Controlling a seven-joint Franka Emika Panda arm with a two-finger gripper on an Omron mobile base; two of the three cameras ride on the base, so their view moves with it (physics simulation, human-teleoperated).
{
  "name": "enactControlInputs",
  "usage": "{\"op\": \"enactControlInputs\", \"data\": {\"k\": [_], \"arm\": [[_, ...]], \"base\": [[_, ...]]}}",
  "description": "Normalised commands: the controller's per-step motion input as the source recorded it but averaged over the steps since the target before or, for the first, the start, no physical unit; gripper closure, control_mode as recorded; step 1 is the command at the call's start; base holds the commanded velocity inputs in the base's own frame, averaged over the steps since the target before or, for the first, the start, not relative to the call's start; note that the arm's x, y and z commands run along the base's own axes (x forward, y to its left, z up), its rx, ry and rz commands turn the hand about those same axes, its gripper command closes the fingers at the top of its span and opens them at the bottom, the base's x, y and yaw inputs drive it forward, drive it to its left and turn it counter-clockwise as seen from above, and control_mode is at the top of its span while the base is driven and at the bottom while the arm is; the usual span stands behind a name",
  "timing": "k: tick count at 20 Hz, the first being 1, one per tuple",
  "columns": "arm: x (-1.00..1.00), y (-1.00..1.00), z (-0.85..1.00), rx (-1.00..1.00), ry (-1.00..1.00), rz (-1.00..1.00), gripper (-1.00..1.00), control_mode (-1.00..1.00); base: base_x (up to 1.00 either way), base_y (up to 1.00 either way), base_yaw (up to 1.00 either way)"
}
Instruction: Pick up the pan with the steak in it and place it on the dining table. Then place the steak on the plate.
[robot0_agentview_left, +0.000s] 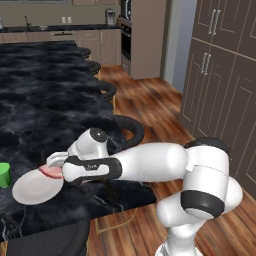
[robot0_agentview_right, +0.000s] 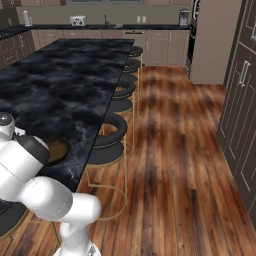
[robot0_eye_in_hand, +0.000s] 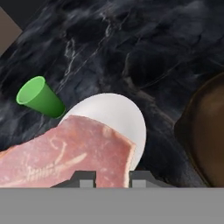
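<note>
The steak (robot0_eye_in_hand: 65, 153), a pink slab with paler streaks, hangs between my fingertips over the near edge of the white plate (robot0_eye_in_hand: 120, 116). My gripper (robot0_eye_in_hand: 112, 177) is shut on the steak. From the left base view the gripper (robot0_agentview_left: 56, 164) reaches left over the plate (robot0_agentview_left: 32, 189), and the steak (robot0_agentview_left: 50, 172) shows as a pink edge at the plate's right rim. The dark brown pan (robot0_eye_in_hand: 205, 135) sits empty on the black marble dining table (robot0_eye_in_hand: 131, 43), to the right of the plate; in the right base view the pan (robot0_agentview_right: 56, 149) peeks out from behind my arm.
A small green cup (robot0_eye_in_hand: 39, 97) lies just beyond the plate, also at the left edge as the green cup (robot0_agentview_left: 4, 175). Black round stools (robot0_agentview_right: 117, 127) line the table's right side above a wooden floor. Dark cabinets (robot0_agentview_left: 220, 90) stand on the right.
</note>
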Motion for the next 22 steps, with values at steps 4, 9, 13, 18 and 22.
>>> {"op": "enactControlInputs", "data": {"k": [4, 9, 13, 18, 22], "arm": [[0.00, 0.35, -0.14, -0.06, 0.00, -0.01, 1.00, -1.00], [0.00, 0.42, -0.22, -0.06, 0.00, -0.01, 1.00, -1.00], [0.00, 0.21, -0.07, -0.01, 0.00, 0.00, 1.00, -1.00], [0.15, 0.33, -0.24, -0.01, 0.00, 0.00, 1.00, -1.00], [0.21, 0.21, -0.19, -0.03, 0.00, -0.03, 1.00, -1.00]], "base": [[0.00, 0.00, 0.00], [0.00, 0.00, 0.00], [0.00, 0.00, 0.00], [0.00, 0.00, 0.00], [0.00, 0.00, 0.00]]}}
